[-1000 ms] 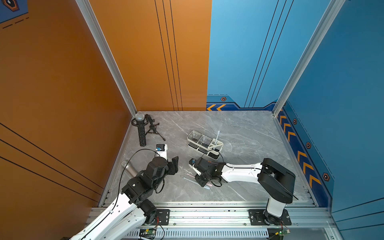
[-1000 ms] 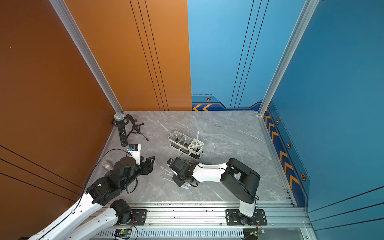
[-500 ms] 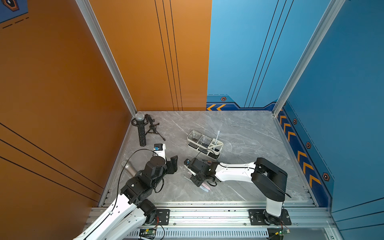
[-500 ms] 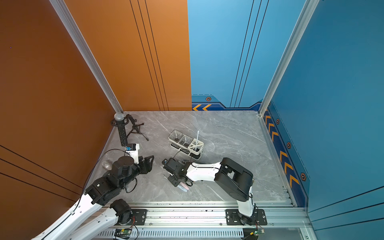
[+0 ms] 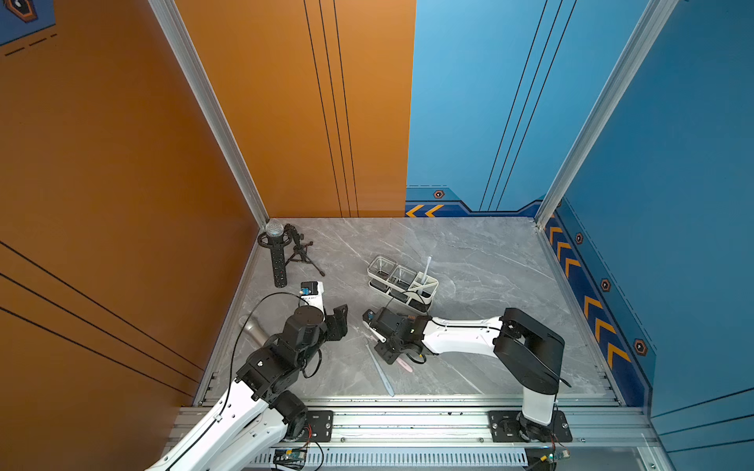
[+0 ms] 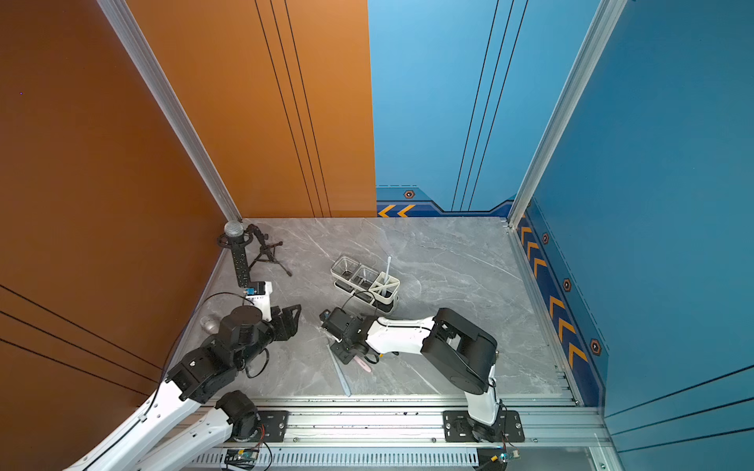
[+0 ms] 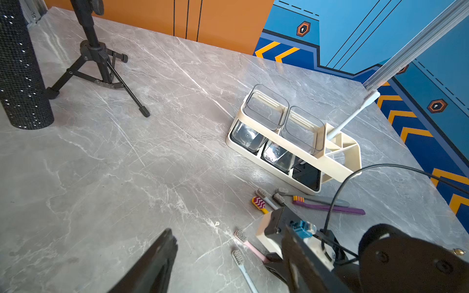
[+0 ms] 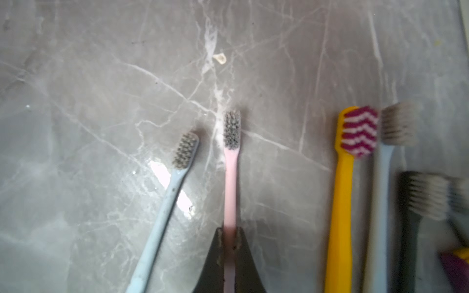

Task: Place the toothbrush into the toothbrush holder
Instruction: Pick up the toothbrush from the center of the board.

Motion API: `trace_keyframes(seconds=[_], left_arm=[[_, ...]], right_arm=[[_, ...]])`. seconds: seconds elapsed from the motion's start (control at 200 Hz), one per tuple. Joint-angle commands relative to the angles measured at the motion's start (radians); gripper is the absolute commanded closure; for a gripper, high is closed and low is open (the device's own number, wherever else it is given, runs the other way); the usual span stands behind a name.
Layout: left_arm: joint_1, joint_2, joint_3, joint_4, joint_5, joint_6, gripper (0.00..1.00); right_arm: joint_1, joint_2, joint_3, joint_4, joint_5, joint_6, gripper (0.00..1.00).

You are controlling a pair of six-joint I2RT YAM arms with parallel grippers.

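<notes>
A pink toothbrush [image 8: 230,177] lies flat on the grey marble table, and my right gripper [image 8: 229,232] is shut on its handle just behind the neck. In both top views the right gripper [image 5: 382,341] [image 6: 342,342] is low over the table, in front of the toothbrush holder [image 5: 429,301] [image 6: 389,304]. The holder [image 7: 337,167] is a white caddy with two clear cups, and a white toothbrush [image 7: 355,114] stands in its open compartment. My left gripper [image 5: 340,322] [image 7: 228,266] hovers open and empty to the left of the brushes.
A light blue toothbrush [image 8: 167,203] lies beside the pink one. Yellow [image 8: 342,203], grey and purple [image 7: 327,207] toothbrushes lie between it and the holder. A black microphone tripod [image 5: 302,253] and a perforated black cylinder [image 5: 278,261] stand at the back left corner.
My right gripper has shifted slightly left along the table and closed on the pink toothbrush handle. The left arm has barely moved.
</notes>
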Motion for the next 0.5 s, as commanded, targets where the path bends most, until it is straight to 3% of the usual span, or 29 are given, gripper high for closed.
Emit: trace_keyframes(seconds=[0.0, 0.29, 0.495], left_arm=[[0.015, 0.011, 0.010, 0.012, 0.026, -0.007, 0.31], [0.027, 0.052, 0.028, 0.014, 0.097, -0.046, 0.30], [0.052, 0.130, 0.041, 0.100, 0.249, -0.119, 0.26]], right_arm=[[-0.030, 0.016, -0.030, -0.121, 0.009, 0.022, 1.00], [-0.042, -0.100, -0.041, -0.085, 0.025, 0.040, 1.00], [-0.045, -0.182, -0.061, -0.058, 0.039, 0.055, 1.00]])
